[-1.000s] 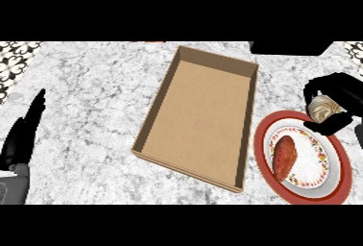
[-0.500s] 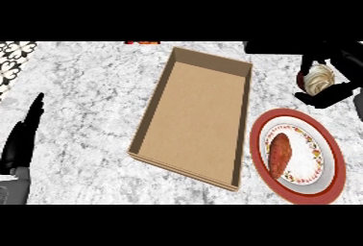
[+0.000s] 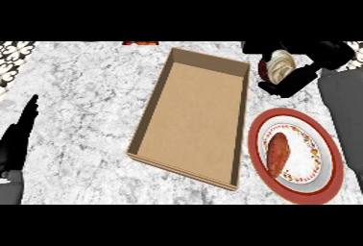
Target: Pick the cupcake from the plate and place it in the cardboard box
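The right hand (image 3: 297, 72) curls around the cupcake (image 3: 281, 65) beside the bare cardboard box (image 3: 195, 115); a reddish food piece (image 3: 278, 150) lies on the plate (image 3: 327, 180), left hand (image 3: 18, 139) straight-fingered.

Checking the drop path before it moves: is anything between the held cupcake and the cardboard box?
Nothing visible is. The right hand holds the cupcake just right of the cardboard box, near its far right corner. Only the box's own right wall lies between, and the inside shows bare.
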`<state>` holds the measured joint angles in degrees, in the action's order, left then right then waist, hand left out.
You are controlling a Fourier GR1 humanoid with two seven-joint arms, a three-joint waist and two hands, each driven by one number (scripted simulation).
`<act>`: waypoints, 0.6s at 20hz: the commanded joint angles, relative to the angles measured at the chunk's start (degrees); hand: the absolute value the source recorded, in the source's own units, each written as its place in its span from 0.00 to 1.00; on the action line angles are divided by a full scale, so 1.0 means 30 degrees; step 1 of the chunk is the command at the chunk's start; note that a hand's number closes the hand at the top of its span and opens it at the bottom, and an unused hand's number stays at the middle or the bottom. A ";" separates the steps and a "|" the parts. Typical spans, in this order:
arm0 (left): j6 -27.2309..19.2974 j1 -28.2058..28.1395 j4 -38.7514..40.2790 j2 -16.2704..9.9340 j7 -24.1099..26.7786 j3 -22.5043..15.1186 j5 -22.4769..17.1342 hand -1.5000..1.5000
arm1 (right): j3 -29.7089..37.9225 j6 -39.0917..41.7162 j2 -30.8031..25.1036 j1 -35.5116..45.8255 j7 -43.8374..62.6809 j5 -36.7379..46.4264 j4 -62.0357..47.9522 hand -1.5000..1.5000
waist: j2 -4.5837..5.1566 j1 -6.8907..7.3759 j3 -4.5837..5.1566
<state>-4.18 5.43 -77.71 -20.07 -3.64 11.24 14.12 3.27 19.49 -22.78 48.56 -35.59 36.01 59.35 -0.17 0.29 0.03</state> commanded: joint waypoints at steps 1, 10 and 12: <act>0.0252 0.0134 0.0541 -0.0226 0.0525 0.0378 -0.0173 0.50 | -0.0150 0.1161 0.2062 0.0936 0.3551 -0.0745 0.1360 1.00 | -0.0003 -0.0079 0.0008; 0.0058 -0.0050 0.0145 0.0335 0.0461 -0.0327 0.0518 0.50 | -0.0739 -0.0093 0.6150 0.4056 0.7153 -0.0322 -0.2305 1.00 | 0.0113 0.0371 -0.0005; 0.0793 0.0139 0.0088 -0.0153 0.0188 0.0334 -0.0235 0.50 | -0.0881 -0.0196 0.6361 0.4337 0.7038 -0.0151 -0.2862 1.00 | 0.0092 0.0249 -0.0005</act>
<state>-3.42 7.10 -75.99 -19.88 -2.88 11.49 14.50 1.42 20.47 -7.15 59.19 -16.16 34.78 54.49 0.09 0.88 0.03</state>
